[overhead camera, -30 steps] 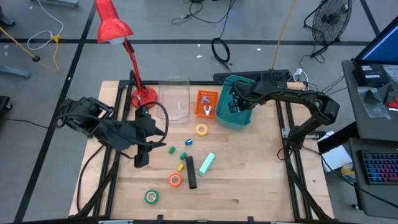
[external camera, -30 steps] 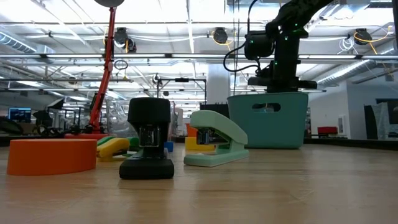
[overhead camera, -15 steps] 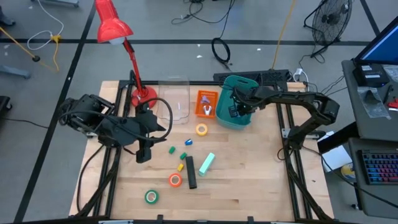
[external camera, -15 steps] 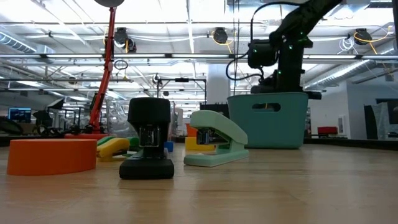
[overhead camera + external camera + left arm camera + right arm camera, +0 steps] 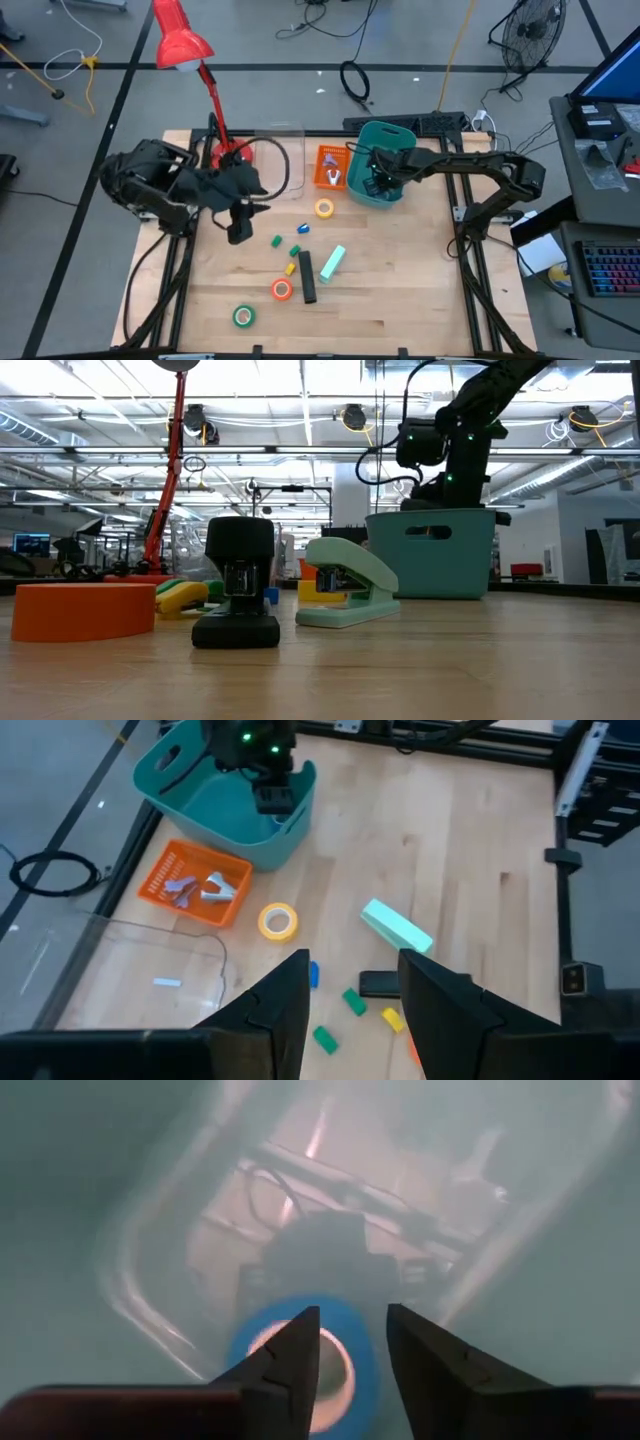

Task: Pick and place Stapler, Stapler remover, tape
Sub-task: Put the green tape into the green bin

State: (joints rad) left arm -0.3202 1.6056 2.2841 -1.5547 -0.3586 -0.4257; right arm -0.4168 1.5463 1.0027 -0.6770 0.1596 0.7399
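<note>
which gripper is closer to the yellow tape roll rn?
Right, clearly. The right gripper is down in the teal bin, just beyond the yellow tape roll. The left gripper hangs farther off over the table's left side.

Bright, even overhead ceiling light, soft shadows; right wrist view blurred.

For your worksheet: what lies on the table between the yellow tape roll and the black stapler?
In the high view, a small blue block and green block lie between yellow tape roll and black stapler.
</note>
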